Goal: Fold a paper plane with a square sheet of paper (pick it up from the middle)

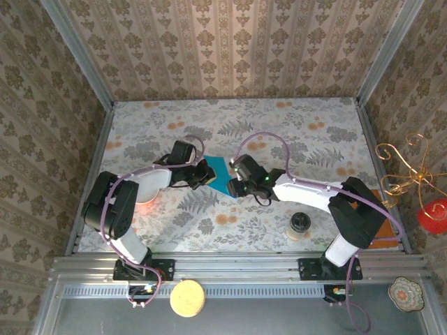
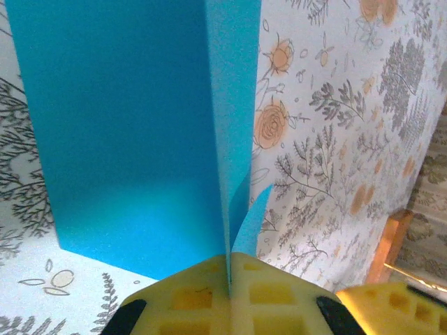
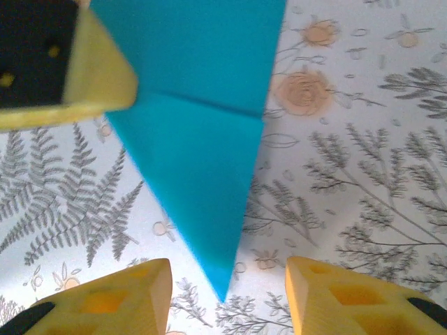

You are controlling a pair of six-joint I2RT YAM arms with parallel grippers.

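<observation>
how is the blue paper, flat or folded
Folded: the paper tapers to a creased point, and the left gripper pinches a raised fold.

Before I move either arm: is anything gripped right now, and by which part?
The left gripper is shut on the paper, pinching its raised flap at the near end. The right gripper is open, holding nothing.

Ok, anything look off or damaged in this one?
Only slightly: beside the left hand's pinch, a small corner of the teal paper curls away from the pinched fold instead of lying flush. No tears visible.
</observation>
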